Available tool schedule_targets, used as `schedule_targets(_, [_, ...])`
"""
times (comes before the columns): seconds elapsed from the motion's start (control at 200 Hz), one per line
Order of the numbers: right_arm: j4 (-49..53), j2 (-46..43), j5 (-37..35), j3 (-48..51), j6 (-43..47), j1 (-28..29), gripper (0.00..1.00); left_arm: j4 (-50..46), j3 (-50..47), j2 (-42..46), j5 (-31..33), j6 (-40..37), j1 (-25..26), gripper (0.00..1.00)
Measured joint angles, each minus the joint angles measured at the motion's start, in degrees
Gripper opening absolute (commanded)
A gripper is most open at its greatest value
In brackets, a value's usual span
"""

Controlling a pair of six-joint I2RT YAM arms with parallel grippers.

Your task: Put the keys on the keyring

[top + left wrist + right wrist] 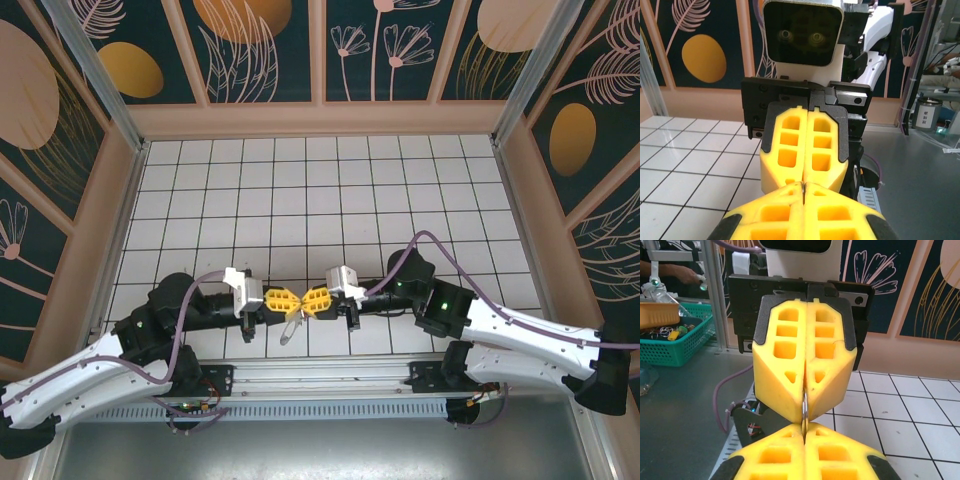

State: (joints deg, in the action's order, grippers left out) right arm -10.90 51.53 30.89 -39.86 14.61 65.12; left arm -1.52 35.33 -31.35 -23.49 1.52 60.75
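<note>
Two clenched pairs — left fingers (277, 299), right fingers (318, 300) — pinch the keyring (292, 329), its length hanging down.

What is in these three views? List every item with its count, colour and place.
keyring: one, silver-grey, hanging below the meeting fingertips, its thin wire ring pinched between them
tiled floor: one, white, under the arms
wall panels: several, dark teal with peach plant patterns, around the floor
basket: one, green, on the grey surface beside the tiles
left gripper: one, yellow fingers, shut on the keyring, centre near edge
right gripper: one, yellow fingers, shut on the keyring, tip to tip with the left
arms: two, white and black, near edge
</note>
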Motion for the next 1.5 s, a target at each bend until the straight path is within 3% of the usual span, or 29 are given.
schedule_targets(0.105, [3.7, 0.0, -2.1, -1.3, 0.5, -0.1, 0.0, -4.3, 2.4, -1.6, 1.6, -1.1, 0.0, 0.09])
schedule_targets(0.611, [20.3, 6.8, -9.5, -9.2, 6.3, -0.2, 0.0, -18.9, 8.8, -8.3, 9.0, -6.1, -0.1, 0.18])
schedule_targets(0.746, [22.1, 7.6, -10.6, -10.7, 7.5, 0.1, 0.0, -19.1, 8.8, -8.4, 9.4, -6.3, -0.1, 0.11])
schedule_targets(0.806, [22.7, 7.6, -11.1, -11.0, 7.7, 0.3, 0.0, -19.1, 8.8, -8.5, 9.7, -6.3, -0.1, 0.0])
schedule_targets(0.986, [24.1, 8.3, -12.1, -12.0, 8.1, 0.7, 0.0, -19.3, 8.8, -8.4, 10.7, -6.9, -0.1, 0.0])
schedule_targets(1.136, [23.2, 7.7, -11.6, -11.7, 8.0, 0.9, 0.03, -17.0, 7.1, -6.3, 10.3, -6.6, -0.1, 0.0])
schedule_targets(1.221, [20.5, 6.0, -11.0, -10.2, 7.7, 1.1, 0.09, -13.1, 4.7, -3.6, 9.2, -5.7, -0.1, 0.0])
schedule_targets(1.501, [15.4, 3.2, -8.8, -7.8, 6.9, 1.3, 0.13, 0.3, -1.9, -0.2, 7.2, -3.2, 0.0, 0.0])
